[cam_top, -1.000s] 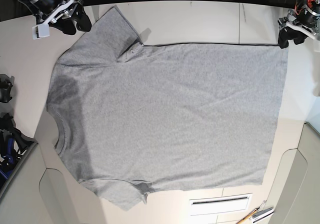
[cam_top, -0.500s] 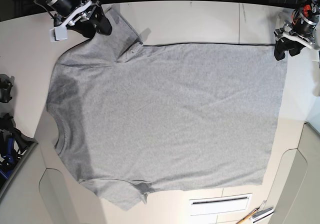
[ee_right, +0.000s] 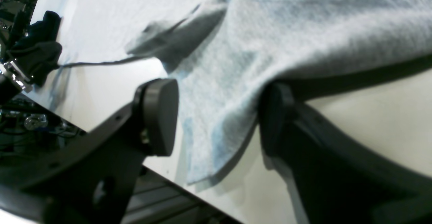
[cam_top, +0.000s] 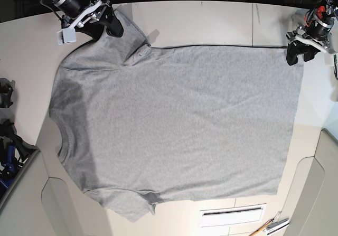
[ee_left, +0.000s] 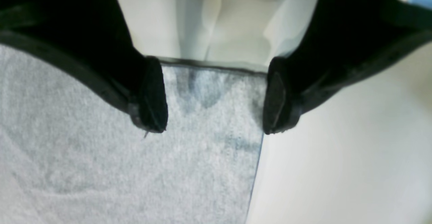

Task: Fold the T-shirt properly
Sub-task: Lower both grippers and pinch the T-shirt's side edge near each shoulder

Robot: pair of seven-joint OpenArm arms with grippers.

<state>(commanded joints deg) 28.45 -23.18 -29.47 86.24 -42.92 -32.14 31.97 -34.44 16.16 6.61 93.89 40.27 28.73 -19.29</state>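
The heather-grey T-shirt [cam_top: 179,120] lies flat on the white table, plain side up, neck at the left and hem at the right. My right gripper [cam_top: 108,27] is at the far sleeve, top left. In the right wrist view it [ee_right: 216,122] is open, with the sleeve's edge [ee_right: 216,92] hanging between the fingers and draped over one of them. My left gripper [cam_top: 297,55] is at the far hem corner, top right. In the left wrist view it [ee_left: 214,112] is open and straddles that corner [ee_left: 216,92] of the T-shirt, just above the cloth.
A slotted vent [cam_top: 232,212] and some hand tools [cam_top: 272,226] lie near the front edge. Black and blue clamps [cam_top: 6,141] sit at the left edge. The table's back edge [cam_top: 200,2] runs close behind both grippers.
My right gripper has moved right, from beside the shoulder onto the far sleeve. The left gripper has shifted slightly left, onto the hem corner. The T-shirt lies as before.
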